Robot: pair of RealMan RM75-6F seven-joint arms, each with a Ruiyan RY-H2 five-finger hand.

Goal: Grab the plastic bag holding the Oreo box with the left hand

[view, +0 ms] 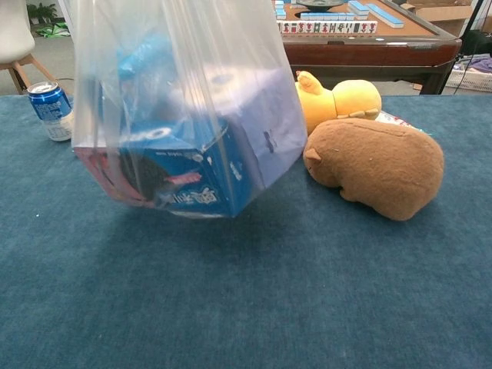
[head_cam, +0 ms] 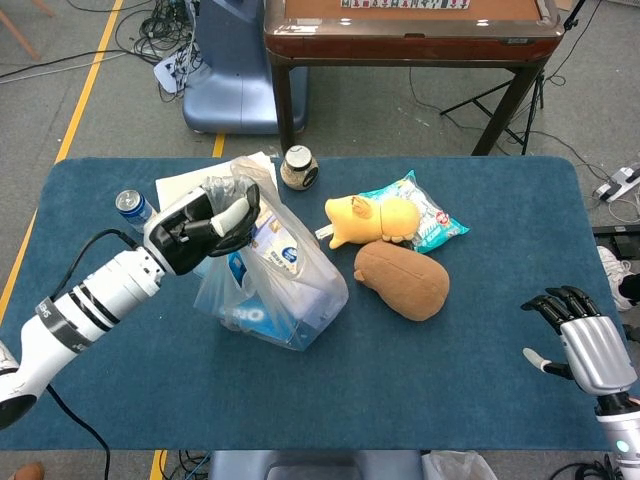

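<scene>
A clear plastic bag (head_cam: 275,290) with a blue Oreo box (view: 184,173) inside hangs tilted at the table's left centre. In the chest view the bag (view: 184,100) fills the upper left and its bottom looks raised off the cloth. My left hand (head_cam: 205,225) grips the bunched top of the bag, fingers curled around the handles. Open and holding nothing, my right hand (head_cam: 585,340) sits at the table's front right corner.
A brown plush (head_cam: 403,280), a yellow plush (head_cam: 372,218) and a snack packet (head_cam: 432,215) lie right of the bag. A soda can (head_cam: 131,206), white paper (head_cam: 180,186) and a jar (head_cam: 298,166) sit behind it. The blue tabletop (head_cam: 450,370) spreads in front.
</scene>
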